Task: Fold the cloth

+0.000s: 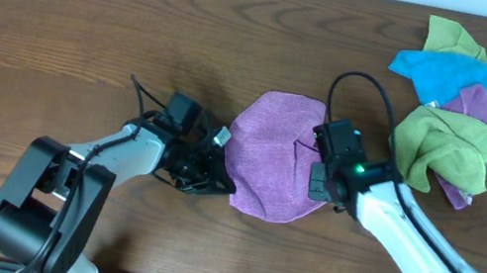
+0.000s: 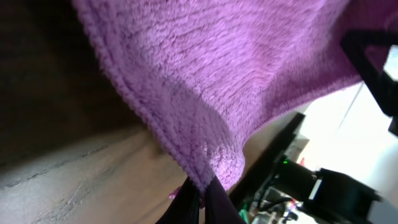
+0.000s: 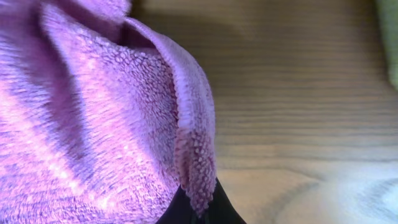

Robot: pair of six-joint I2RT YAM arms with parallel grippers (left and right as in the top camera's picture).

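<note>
Pinched the lilac cloth (image 1: 270,156) at its near hem with the left gripper (image 2: 200,200), fingers clenched on the fabric. Clamped the opposite edge in the right gripper (image 3: 199,208), likewise closed on terry. Held the cloth spread between both grippers, over the wooden table (image 1: 95,10). Noted a bunched pile of cloths (image 1: 444,142) beyond the right gripper, apart from it.
</note>
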